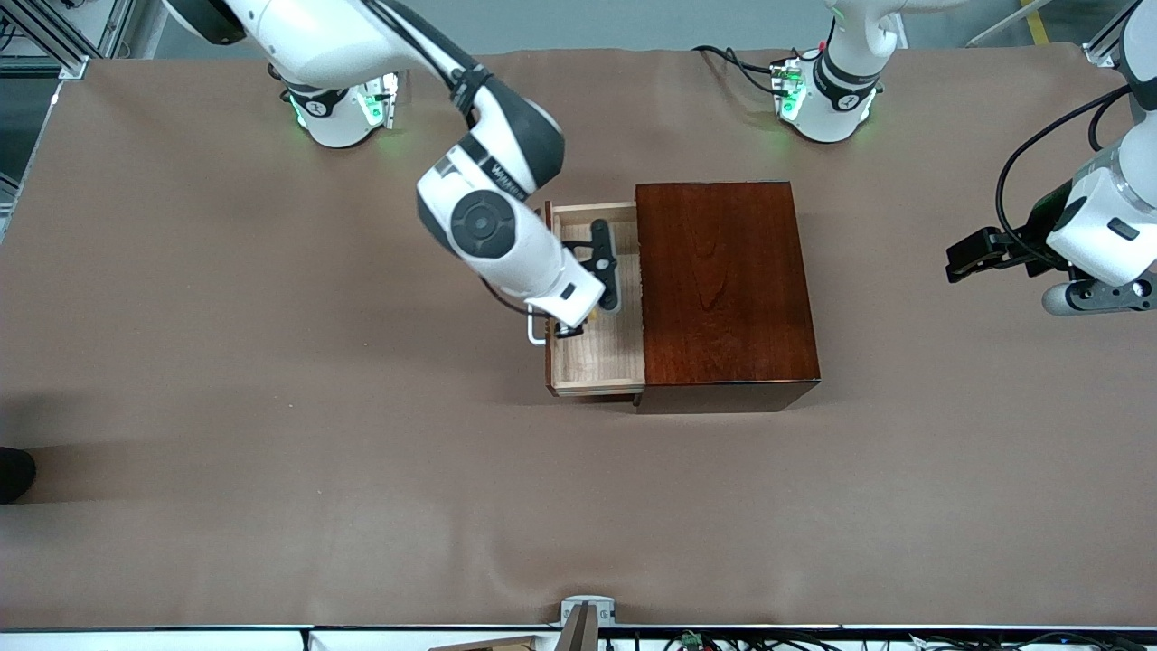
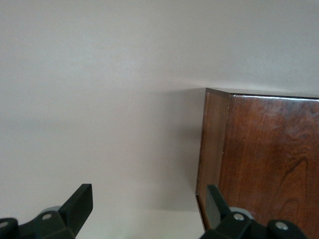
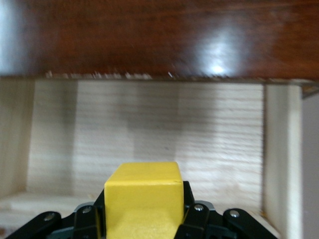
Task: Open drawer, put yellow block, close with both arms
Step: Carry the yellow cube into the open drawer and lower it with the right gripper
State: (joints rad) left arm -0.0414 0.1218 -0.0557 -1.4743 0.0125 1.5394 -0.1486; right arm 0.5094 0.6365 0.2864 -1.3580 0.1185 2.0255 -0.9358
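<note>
On the brown counter point(image 1: 271, 407) the dark wooden box point(image 1: 723, 289) has its drawer point(image 1: 597, 362) pulled out toward the right arm's end, so the pale inside lies open from above. Over it hangs the right pincer point(image 3: 144, 219), clamped on the yellow block point(image 3: 143, 191), likely to drop it in. The left pincer point(image 2: 144, 209) waits beside the box, fingers apart. No writing can be read.

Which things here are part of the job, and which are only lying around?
Part of the job:
- drawer, pulled open
- yellow block, held in the shut right gripper over the drawer
- left gripper, open, waiting beside the wooden box

Only lying around:
- nothing else on the brown table cover
</note>
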